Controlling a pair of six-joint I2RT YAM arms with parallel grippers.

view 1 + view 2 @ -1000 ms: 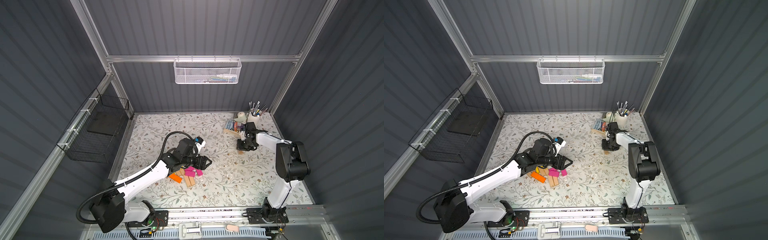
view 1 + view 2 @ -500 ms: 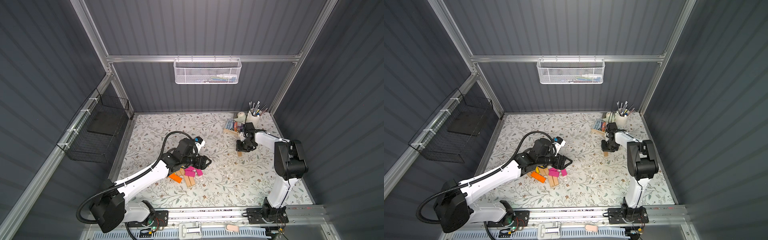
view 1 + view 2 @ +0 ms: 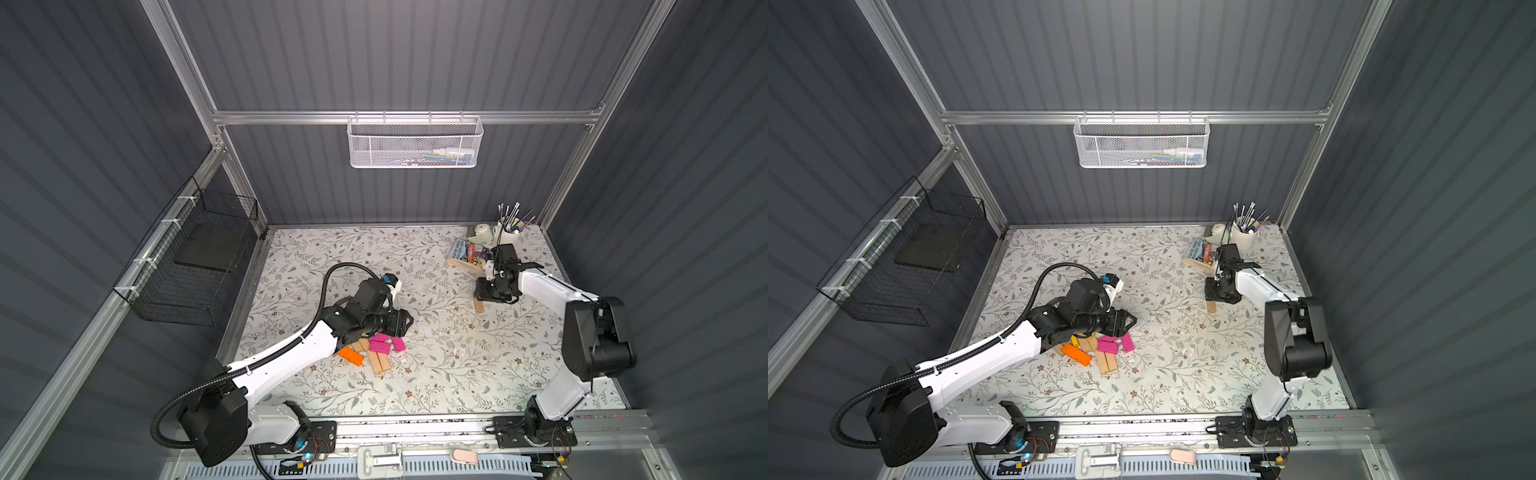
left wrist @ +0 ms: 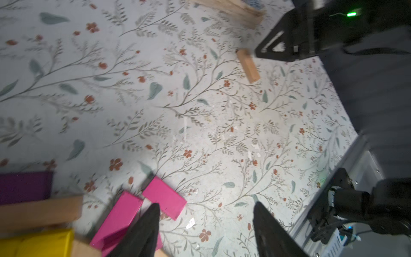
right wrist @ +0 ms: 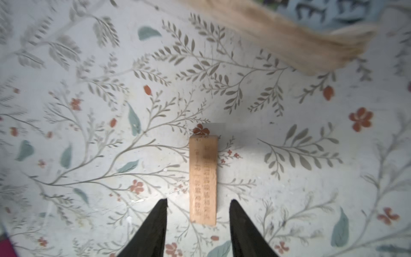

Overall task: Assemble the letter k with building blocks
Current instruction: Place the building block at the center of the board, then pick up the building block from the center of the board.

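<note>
On the flowered mat in both top views, a heap of blocks, tan, magenta, orange and yellow, lies just beside the left gripper. A lone tan block lies well apart, by the right gripper.

Left wrist view: the left gripper is spread and empty, one finger overlapping a magenta block.

Right wrist view: the tan block, faintly printed, lies flat between the released right gripper's fingers, touching neither.
</note>
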